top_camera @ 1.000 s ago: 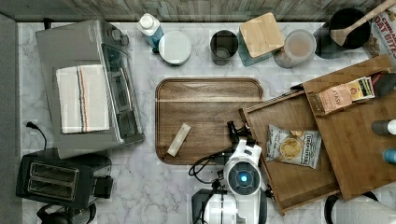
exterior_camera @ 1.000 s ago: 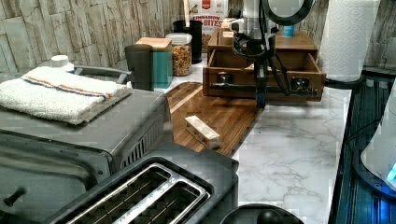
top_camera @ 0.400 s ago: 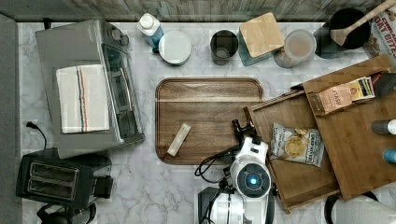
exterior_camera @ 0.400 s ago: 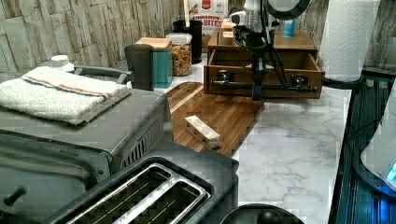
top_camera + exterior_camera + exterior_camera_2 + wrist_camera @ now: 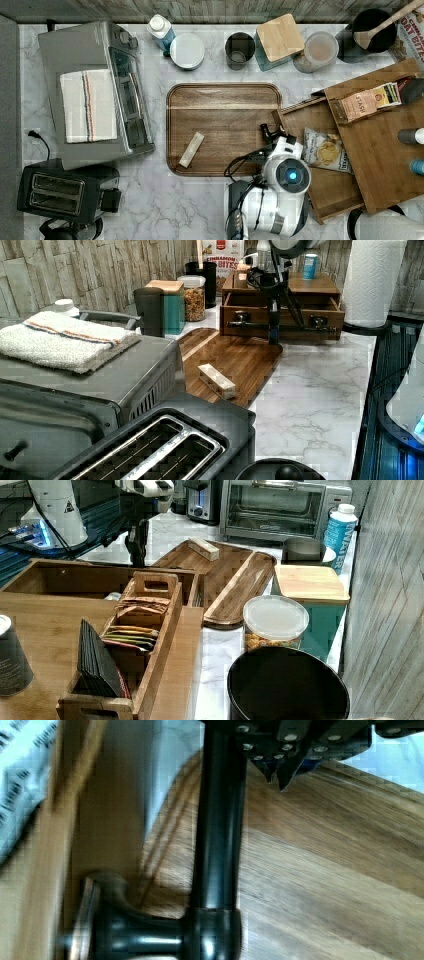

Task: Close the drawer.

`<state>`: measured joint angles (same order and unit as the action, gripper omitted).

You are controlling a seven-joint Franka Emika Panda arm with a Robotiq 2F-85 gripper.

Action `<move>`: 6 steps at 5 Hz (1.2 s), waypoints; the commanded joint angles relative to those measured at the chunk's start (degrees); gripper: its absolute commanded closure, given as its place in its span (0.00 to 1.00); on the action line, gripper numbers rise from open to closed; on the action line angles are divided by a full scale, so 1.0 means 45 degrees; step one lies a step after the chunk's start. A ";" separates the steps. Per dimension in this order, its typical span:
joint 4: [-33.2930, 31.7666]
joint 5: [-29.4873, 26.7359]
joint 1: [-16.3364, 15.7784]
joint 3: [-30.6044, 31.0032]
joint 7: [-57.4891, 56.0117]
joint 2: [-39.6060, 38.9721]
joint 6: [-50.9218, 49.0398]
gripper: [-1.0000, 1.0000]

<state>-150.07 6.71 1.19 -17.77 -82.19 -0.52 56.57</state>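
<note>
I have the pincer (image 5: 273, 335) low against the drawer (image 5: 320, 150) front, by its dark bar handle (image 5: 217, 840), apparently placed to push. Whether its fingers are parted or clenched I cannot tell. The drawer stands pulled out from the cabinet (image 5: 385, 150) toward the serving tray (image 5: 222, 127); its front faces the tray and runs along the tray's edge. A snack bag (image 5: 327, 150) lies inside.

- We see a white marble countertop (image 5: 200, 210) with grey veins.
- Behind the countertop we see a wall of grey wood-look planks (image 5: 75, 270).
- Reflected light glosses the countertop.
</note>
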 commanded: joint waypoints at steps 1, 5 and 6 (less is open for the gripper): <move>0.5136 -0.1311 0.1715 -0.1663 -0.2988 -0.1504 -0.1024 1.00; 0.5708 0.0022 0.2193 -0.1685 -0.3305 -0.2117 0.1651 1.00; 0.5210 0.0220 0.2052 -0.1701 -0.3571 -0.1536 0.1250 1.00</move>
<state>-135.85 3.68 7.76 -22.17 -93.67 -11.16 57.86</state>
